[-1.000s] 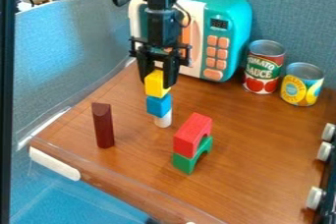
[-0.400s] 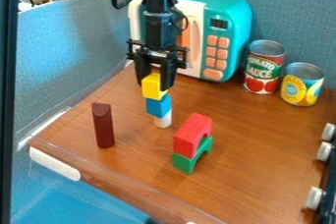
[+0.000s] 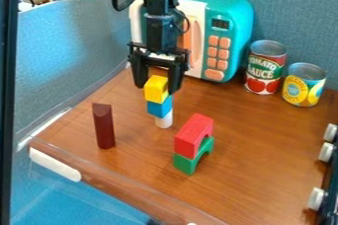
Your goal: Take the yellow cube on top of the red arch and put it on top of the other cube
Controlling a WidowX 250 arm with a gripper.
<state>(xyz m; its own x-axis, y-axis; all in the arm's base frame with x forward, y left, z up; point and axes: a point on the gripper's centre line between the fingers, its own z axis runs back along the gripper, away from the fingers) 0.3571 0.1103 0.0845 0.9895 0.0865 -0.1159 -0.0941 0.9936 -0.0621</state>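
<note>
The yellow cube (image 3: 155,89) rests on top of the blue cube (image 3: 159,106), which stands on a white cylinder (image 3: 164,120). Around the yellow cube hangs my gripper (image 3: 157,87), open, with a finger on either side and a visible gap between the left finger and the cube. The red arch (image 3: 194,134) lies on a green arch (image 3: 194,157), in front and to the right of that stack, with nothing on top of it.
A dark red upright block (image 3: 104,126) stands left of the stack. Behind is a teal toy microwave (image 3: 224,31). Two cans, a red one (image 3: 265,67) and a yellow one (image 3: 304,84), stand at the back right. White knobs line the right edge.
The gripper's fingers have spread apart, letting go of the yellow cube. The cube has settled slightly lower onto the blue cube, and the arm has stayed in about the same place.
</note>
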